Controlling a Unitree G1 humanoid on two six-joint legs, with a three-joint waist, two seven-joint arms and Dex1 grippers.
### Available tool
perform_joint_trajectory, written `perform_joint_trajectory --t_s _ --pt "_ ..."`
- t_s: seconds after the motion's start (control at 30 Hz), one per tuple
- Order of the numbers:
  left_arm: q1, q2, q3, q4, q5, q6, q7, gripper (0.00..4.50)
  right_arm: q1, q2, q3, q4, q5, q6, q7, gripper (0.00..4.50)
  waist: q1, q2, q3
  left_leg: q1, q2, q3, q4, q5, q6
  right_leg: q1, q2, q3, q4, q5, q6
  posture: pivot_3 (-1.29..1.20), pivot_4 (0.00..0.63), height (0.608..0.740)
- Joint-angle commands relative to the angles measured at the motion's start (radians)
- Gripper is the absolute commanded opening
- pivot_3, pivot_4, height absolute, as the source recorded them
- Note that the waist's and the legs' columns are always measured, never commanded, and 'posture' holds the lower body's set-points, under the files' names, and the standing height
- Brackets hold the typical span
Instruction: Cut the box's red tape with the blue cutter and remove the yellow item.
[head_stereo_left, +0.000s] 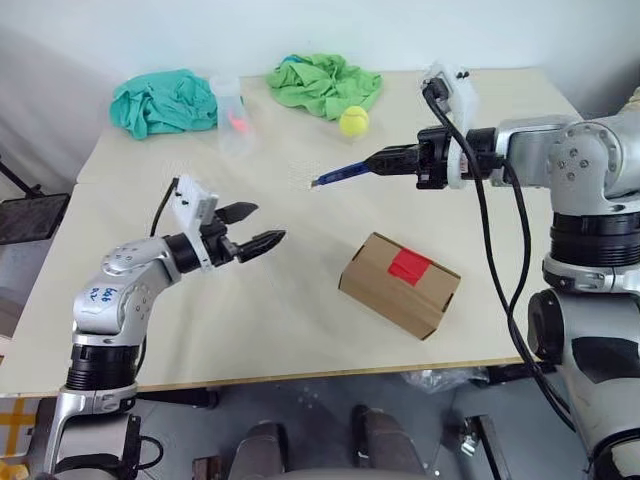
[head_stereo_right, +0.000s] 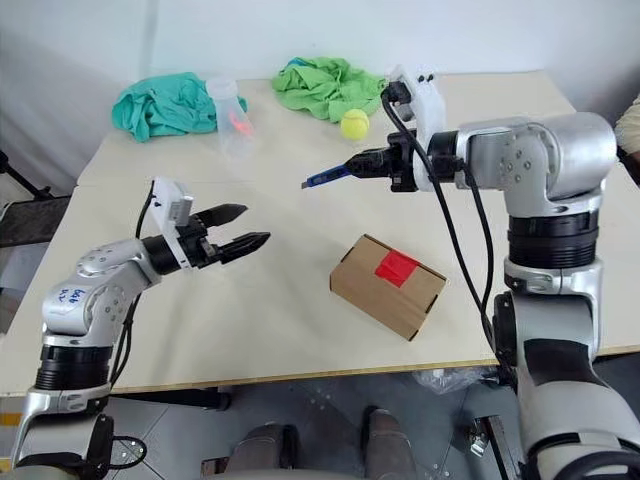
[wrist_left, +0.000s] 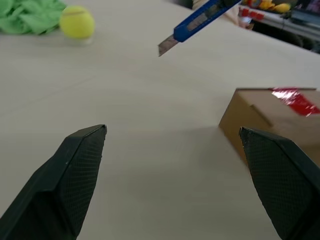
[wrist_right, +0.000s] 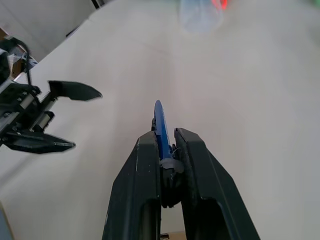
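Note:
The brown box (head_stereo_left: 392, 292) lies on the table toward the front right, with the red tape (head_stereo_left: 408, 266) on its top face. My right gripper (head_stereo_left: 372, 161) is shut on the blue cutter (head_stereo_left: 338, 175) and holds it slanting down in the air behind the box, blade pointing left. In the right wrist view the cutter (wrist_right: 159, 122) sticks out between the shut fingers. My left gripper (head_stereo_left: 268, 222) stands open above the table, left of the box, with nothing in it. Its right finger partly hides the box (wrist_left: 260, 117) in the left wrist view. The yellow item is out of view.
A fuzzy tennis ball (head_stereo_left: 353, 121) lies at the back beside a green cloth (head_stereo_left: 325, 82). A teal cloth (head_stereo_left: 165, 102) and a clear plastic cup (head_stereo_left: 230, 115) sit at the back left. The table's front edge (head_stereo_left: 300, 375) runs close below the box.

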Motion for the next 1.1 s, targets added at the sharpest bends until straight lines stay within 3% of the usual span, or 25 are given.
perform_joint_trajectory --t_s 0.03,0.2,0.43,0.67,0.9,1.1 --pt "-0.031 -0.008 -0.072 -0.102 -0.049 0.076 -0.045 4.50 0.050 -0.082 -0.034 -0.159 0.031 -0.086 0.057 0.16 0.001 0.000 0.000 0.000 0.000 0.000 0.000 0.000 0.000 0.000 0.000 0.000 0.000 0.000 0.000 0.00 0.150 0.740" --pt "-0.045 -0.055 -0.184 -0.137 -0.024 0.091 -0.069 4.50 0.215 -0.222 -0.093 -0.334 0.050 -0.234 0.148 0.16 0.020 0.000 0.000 0.000 0.000 0.000 0.000 0.000 0.000 0.000 0.001 0.001 -0.001 0.000 0.000 0.00 0.150 0.740" --pt "-0.097 -0.149 -0.234 -0.096 0.033 0.003 -0.056 4.50 0.417 -0.338 -0.254 -0.489 0.108 -0.305 0.184 0.16 0.027 -0.001 0.001 0.004 0.000 0.001 0.001 0.000 0.000 0.003 0.001 0.003 -0.001 0.000 0.000 0.00 0.150 0.740" --pt "-0.121 -0.210 -0.305 -0.066 0.090 -0.042 -0.071 4.50 0.593 -0.415 -0.391 -0.560 0.165 -0.305 0.174 0.16 0.045 -0.002 0.001 0.006 -0.001 0.001 0.003 -0.001 0.001 0.004 0.001 0.005 -0.003 0.000 0.000 0.00 0.150 0.740" --pt "-0.128 -0.277 -0.374 -0.036 0.168 -0.083 -0.039 4.50 0.699 -0.425 -0.486 -0.613 0.212 -0.281 0.095 0.16 0.046 -0.002 0.001 0.007 -0.001 0.001 0.005 -0.002 0.002 0.005 0.001 0.005 -0.002 0.001 0.000 0.00 0.150 0.740" --pt "-0.135 -0.314 -0.384 -0.032 0.203 -0.071 -0.002 3.13 0.755 -0.449 -0.521 -0.636 0.236 -0.267 0.053 0.16 0.045 -0.003 0.002 0.006 -0.001 0.001 0.009 -0.003 0.005 0.005 0.001 0.006 0.000 0.001 0.000 0.00 0.150 0.740"
